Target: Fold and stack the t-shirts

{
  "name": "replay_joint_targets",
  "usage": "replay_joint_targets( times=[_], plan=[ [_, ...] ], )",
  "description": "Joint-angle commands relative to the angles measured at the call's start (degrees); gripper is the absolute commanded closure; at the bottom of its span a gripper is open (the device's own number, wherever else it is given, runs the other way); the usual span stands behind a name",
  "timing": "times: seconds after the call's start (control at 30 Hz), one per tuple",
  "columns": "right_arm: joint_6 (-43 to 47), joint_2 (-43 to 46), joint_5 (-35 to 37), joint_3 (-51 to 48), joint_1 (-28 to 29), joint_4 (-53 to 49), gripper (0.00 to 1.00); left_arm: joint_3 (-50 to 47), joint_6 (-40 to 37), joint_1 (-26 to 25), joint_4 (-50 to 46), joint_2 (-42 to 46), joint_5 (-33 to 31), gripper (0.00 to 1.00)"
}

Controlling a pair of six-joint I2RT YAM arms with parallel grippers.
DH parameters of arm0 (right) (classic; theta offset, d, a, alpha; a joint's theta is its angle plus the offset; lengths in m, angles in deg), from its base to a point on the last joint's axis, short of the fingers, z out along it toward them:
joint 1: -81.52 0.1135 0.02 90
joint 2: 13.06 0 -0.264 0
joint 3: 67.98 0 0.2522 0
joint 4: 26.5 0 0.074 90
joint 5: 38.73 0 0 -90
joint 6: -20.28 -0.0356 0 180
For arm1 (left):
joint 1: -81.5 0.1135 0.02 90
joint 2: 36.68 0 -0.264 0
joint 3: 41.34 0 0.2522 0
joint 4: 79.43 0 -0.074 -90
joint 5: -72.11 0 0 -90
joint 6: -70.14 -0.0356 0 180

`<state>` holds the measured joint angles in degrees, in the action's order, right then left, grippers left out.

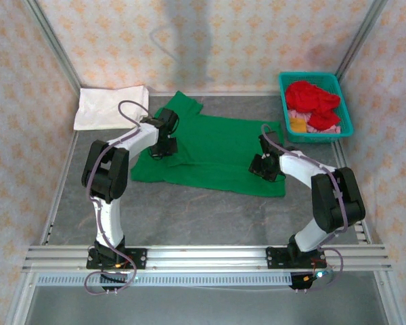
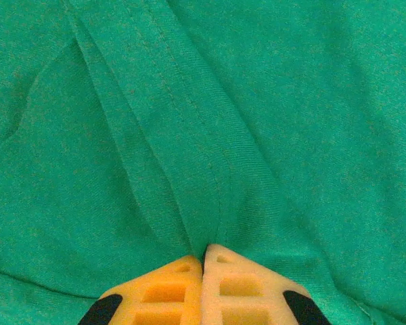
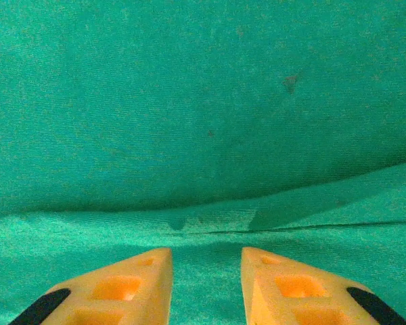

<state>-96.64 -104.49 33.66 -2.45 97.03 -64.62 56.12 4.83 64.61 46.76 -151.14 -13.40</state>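
Observation:
A bright green t-shirt (image 1: 216,152) lies spread on the grey table, partly folded at its left side. My left gripper (image 1: 164,145) rests on its left part; in the left wrist view the gripper (image 2: 204,252) is shut, pinching a ridge of green cloth (image 2: 189,169) between the tips. My right gripper (image 1: 262,166) sits on the shirt's right part; in the right wrist view it (image 3: 206,256) stands open over a fold edge (image 3: 257,227) of the green cloth. A white t-shirt (image 1: 110,106) lies folded at the back left. Red (image 1: 312,96), pink and yellow shirts fill the basket.
The teal plastic basket (image 1: 343,115) stands at the back right corner. Patterned walls with metal posts enclose the table on three sides. An aluminium rail (image 1: 203,257) carrying both arm bases runs along the near edge.

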Motion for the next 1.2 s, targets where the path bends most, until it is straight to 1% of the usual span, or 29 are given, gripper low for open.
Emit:
replay_joint_targets(
  times=[0.0,0.07,0.17,0.43,0.63,0.83,0.87,0.93,0.97,1.07,1.1,1.17],
  plan=[
    [0.73,-0.25,0.55,1.67,0.14,0.10,0.68,1.95,-0.22,-0.43,-1.77,-1.64,-1.32,1.00],
    [0.74,-0.30,0.56,1.80,0.15,0.10,0.68,1.26,0.14,-0.43,-0.80,-1.56,-0.80,1.00],
    [1.02,-0.46,0.38,1.89,0.15,-0.17,0.68,1.82,0.34,-0.84,-1.20,-1.47,-2.01,1.00],
    [0.99,-0.28,0.47,2.11,0.17,-0.25,0.68,9.13,0.19,-2.00,-3.40,-3.36,-1.07,1.00],
    [0.85,-0.52,0.00,2.11,0.17,0.01,0.68,17.82,-0.31,-3.04,-5.59,-8.52,-0.03,1.00],
    [1.08,-0.72,-0.70,2.63,0.17,-0.40,0.67,30.42,-1.43,-4.15,-10.47,-15.93,0.70,1.00],
    [1.24,-0.67,-0.76,2.64,0.15,-0.43,0.67,32.81,-1.65,-4.49,-11.69,-17.19,1.09,0.94],
    [1.28,-0.82,-0.96,2.72,0.15,-0.58,0.67,37.28,-2.05,-5.27,-14.33,-19.68,0.99,0.66],
    [1.33,-0.82,-1.03,2.84,0.17,-0.76,0.67,39.30,-2.54,-5.79,-15.60,-20.50,0.62,0.58],
    [1.47,-0.35,-0.60,2.68,0.21,-1.21,0.66,40.19,-3.42,-7.44,-16.75,-19.27,-2.63,0.54],
    [1.59,-0.16,-0.28,2.58,0.12,-1.37,0.66,38.90,-3.45,-7.68,-16.18,-17.77,-3.94,0.54],
    [1.71,0.38,0.49,2.46,0.10,-1.82,0.66,33.12,-3.51,-7.81,-12.84,-12.47,-5.49,0.53]
  ],
)
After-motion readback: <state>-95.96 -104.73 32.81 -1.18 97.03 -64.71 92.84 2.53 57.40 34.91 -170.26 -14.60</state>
